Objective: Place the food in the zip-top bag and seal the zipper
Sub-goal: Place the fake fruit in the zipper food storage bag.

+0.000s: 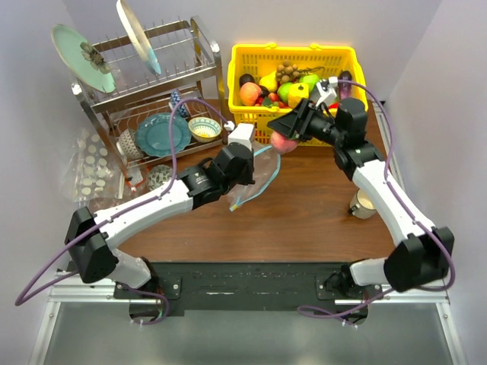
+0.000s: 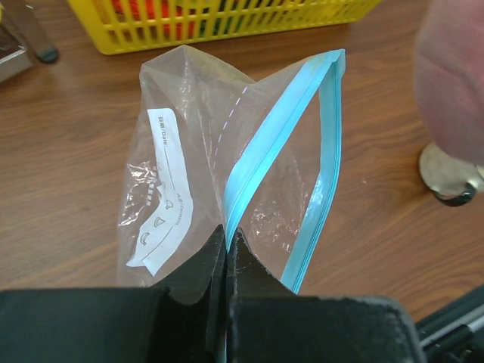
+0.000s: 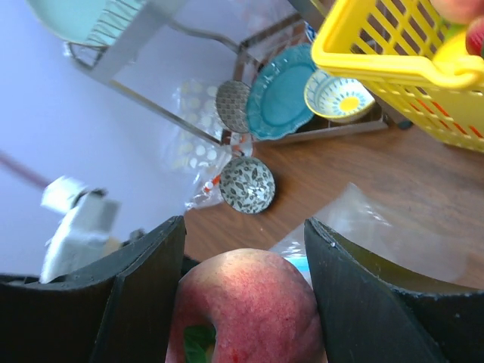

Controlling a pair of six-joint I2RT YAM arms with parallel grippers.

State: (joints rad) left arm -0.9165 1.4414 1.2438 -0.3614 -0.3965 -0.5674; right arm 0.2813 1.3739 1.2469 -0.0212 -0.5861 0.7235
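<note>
The left fingers (image 2: 198, 276) were shut on the middle of one side of the zipper (image 2: 272, 142). They held the zip-top bag (image 2: 181, 144) with its mouth gaping above the tabletop (image 2: 68, 189), in front of the yellow basket (image 1: 289, 49) and toward its left corner. The right fingers (image 3: 140, 302) stood fairly wide, one on each side of a peach (image 3: 249, 302) gripped between them. The peach was just in front of the basket's near wall, beside the bag's mouth. The other food (image 1: 293, 91) lay inside the basket. A dish rack (image 1: 152, 84) carrying plates stood left of the basket.
</note>
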